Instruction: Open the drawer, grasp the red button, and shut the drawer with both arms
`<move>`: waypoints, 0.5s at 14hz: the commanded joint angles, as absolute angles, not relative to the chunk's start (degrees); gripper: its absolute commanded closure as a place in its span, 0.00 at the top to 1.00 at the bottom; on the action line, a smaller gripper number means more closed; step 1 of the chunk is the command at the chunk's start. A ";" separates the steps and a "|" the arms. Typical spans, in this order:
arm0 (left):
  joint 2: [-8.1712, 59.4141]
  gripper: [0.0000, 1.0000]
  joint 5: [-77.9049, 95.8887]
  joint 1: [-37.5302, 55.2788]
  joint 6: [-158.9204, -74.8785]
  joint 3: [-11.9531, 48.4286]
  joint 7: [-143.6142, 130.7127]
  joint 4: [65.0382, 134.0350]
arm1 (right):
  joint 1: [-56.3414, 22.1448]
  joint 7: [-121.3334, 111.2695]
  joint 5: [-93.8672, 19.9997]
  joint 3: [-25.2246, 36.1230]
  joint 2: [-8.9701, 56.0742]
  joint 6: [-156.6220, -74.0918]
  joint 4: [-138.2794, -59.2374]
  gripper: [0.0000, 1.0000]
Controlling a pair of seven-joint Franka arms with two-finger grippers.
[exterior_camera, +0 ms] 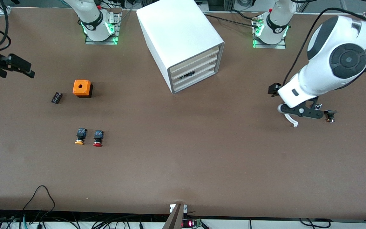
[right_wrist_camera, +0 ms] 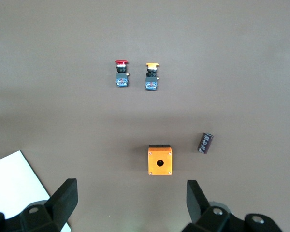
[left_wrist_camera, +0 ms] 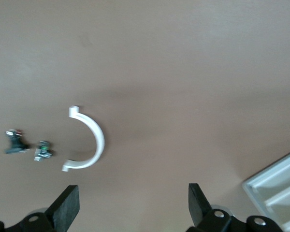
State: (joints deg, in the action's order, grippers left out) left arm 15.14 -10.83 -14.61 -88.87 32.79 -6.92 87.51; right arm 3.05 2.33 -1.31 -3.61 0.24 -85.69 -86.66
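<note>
The white cabinet [exterior_camera: 179,35] stands between the two arm bases, and its stacked drawers [exterior_camera: 195,68] are all shut, their cream fronts flush. A dark shape shows at one drawer front. The red-capped button [exterior_camera: 97,139] [right_wrist_camera: 121,72] lies on the table toward the right arm's end, nearer the front camera than the cabinet. My right gripper [exterior_camera: 26,70] [right_wrist_camera: 130,200] hangs open and empty over that end of the table, apart from the button. My left gripper [exterior_camera: 302,112] [left_wrist_camera: 133,205] is open and empty above the table at the left arm's end.
A yellow-capped button [exterior_camera: 80,137] [right_wrist_camera: 152,76] lies beside the red one. An orange cube with a hole [exterior_camera: 82,88] [right_wrist_camera: 160,160] and a small black part [exterior_camera: 56,97] sit farther from the camera. A white curved piece [left_wrist_camera: 94,140] and small dark parts [exterior_camera: 330,115] lie under the left gripper.
</note>
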 commanded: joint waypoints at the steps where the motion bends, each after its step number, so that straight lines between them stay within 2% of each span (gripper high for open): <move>1: 10.03 0.99 -6.61 -8.10 -90.96 21.05 -0.20 89.81 | 3.96 4.66 0.26 -5.10 -7.54 -88.75 -95.34 1.00; 4: 4.50 0.99 -1.16 -1.25 -96.06 8.21 3.60 94.56 | 3.17 6.58 1.41 -5.01 -10.45 -93.33 -100.62 1.00; 7: 0.98 0.99 0.26 1.14 -99.39 3.87 3.69 97.37 | 3.25 11.40 1.41 -5.18 -10.20 -92.81 -100.29 1.00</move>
State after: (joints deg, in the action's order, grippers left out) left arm 5.76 -1.09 -1.25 -95.77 6.74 2.61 92.23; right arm 2.98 7.14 0.36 -4.56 -8.92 -91.79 -98.78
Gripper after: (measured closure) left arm 0.004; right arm 0.000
